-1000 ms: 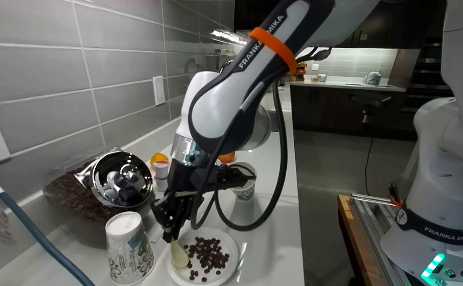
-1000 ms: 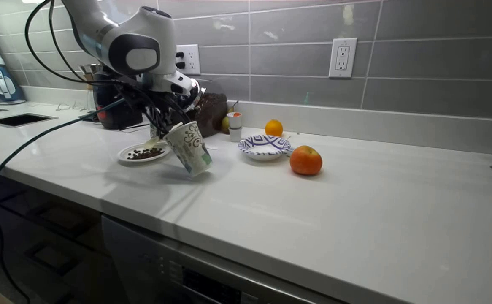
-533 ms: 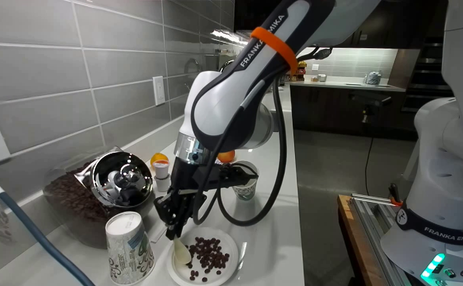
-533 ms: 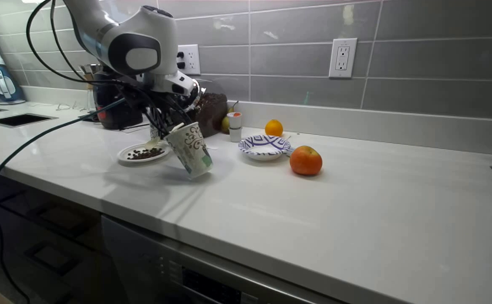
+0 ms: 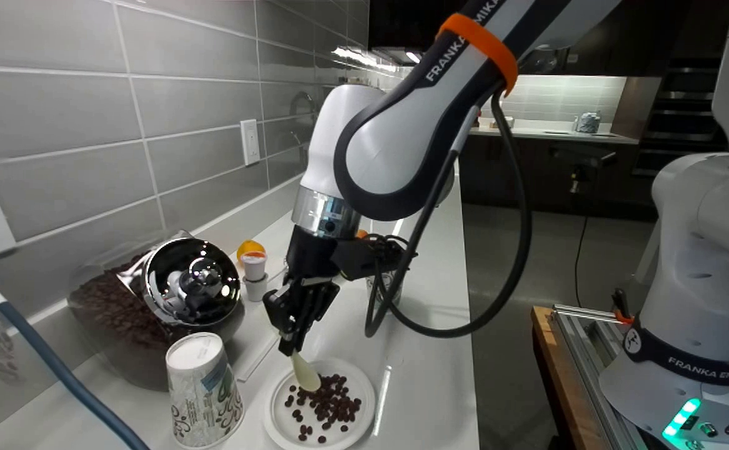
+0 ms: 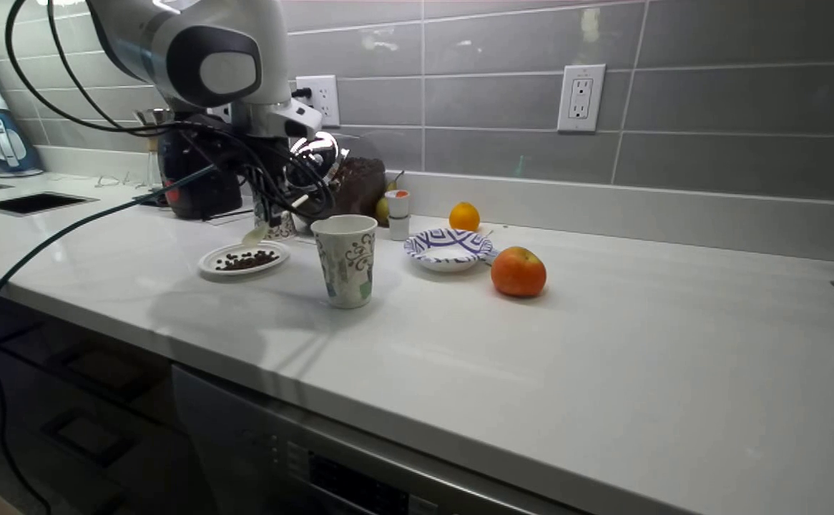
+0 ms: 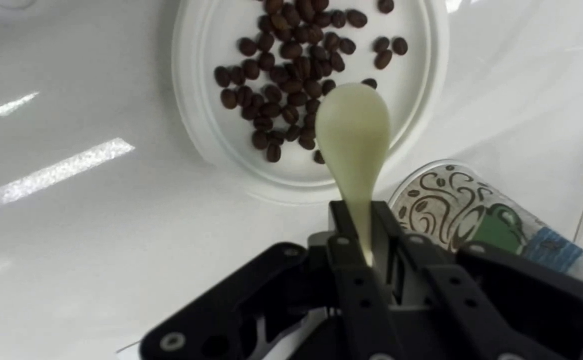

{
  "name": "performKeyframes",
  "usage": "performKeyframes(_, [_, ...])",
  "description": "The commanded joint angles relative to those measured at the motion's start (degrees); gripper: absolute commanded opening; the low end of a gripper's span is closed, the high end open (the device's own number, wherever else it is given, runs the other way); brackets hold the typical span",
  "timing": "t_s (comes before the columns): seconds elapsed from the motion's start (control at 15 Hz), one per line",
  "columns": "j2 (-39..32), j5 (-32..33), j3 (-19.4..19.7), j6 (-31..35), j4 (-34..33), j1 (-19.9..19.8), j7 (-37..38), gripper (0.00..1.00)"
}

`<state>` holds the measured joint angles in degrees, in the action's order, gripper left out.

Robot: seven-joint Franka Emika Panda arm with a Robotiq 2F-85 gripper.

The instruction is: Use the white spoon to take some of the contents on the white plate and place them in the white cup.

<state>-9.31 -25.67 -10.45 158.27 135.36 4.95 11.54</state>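
My gripper (image 5: pixel 291 350) is shut on the handle of the white spoon (image 5: pixel 306 373). In the wrist view the spoon (image 7: pixel 354 130) points bowl outward between the fingertips (image 7: pixel 359 207). No pieces show on its visible face. The bowl is over the inner part of the white plate (image 7: pixel 191 90), beside the contents (image 7: pixel 291 85), a cluster of dark brown beans. In an exterior view the spoon (image 6: pixel 254 236) hangs tilted over the plate's (image 6: pixel 208 265) far side. The white cup (image 6: pixel 345 265) stands upright, open at the top. Cables partly hide it in an exterior view (image 5: pixel 392 279).
An upside-down speckled cup (image 5: pixel 205 387) stands beside the plate and shows in the wrist view (image 7: pixel 451 205). A bag of beans (image 5: pixel 114 306) lies by the wall. A patterned bowl (image 6: pixel 415 250), a red apple (image 6: pixel 518 272) and small stacked tubs (image 6: pixel 398 214) stand further along.
My gripper has moved up and away from the wall with the spoon, whose bowl is now nearer the beans. The white cup was tilted beside the arm's cables and now stands upright.
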Motion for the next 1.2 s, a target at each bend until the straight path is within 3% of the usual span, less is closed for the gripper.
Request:
performKeyframes(0.0, [4.14, 6.47, 1.44, -2.62, 1.86, 1.31, 0.05, 0.05])
performKeyframes(0.2, [4.03, 10.11, 0.94, -4.44, 0.34, 1.65, -3.57, 0.05])
performKeyframes(0.67, [0.38, 7.61, -1.56, -9.38, -4.22, 1.43, -21.83, 0.05])
performKeyframes(0.8, [-1.02, 7.59, -1.43, -8.32, -5.06, 1.16, -23.85, 0.04])
performKeyframes(0.87, [1.21, 8.22, -1.23, -7.87, -2.88, 1.71, -20.60, 0.14])
performKeyframes(1.07, [-0.29, 8.27, -1.32, -7.86, -3.95, 1.37, -22.27, 0.14])
performKeyframes(1.13, [-0.51, 8.28, -1.34, -7.86, -4.09, 1.34, -22.38, 0.04])
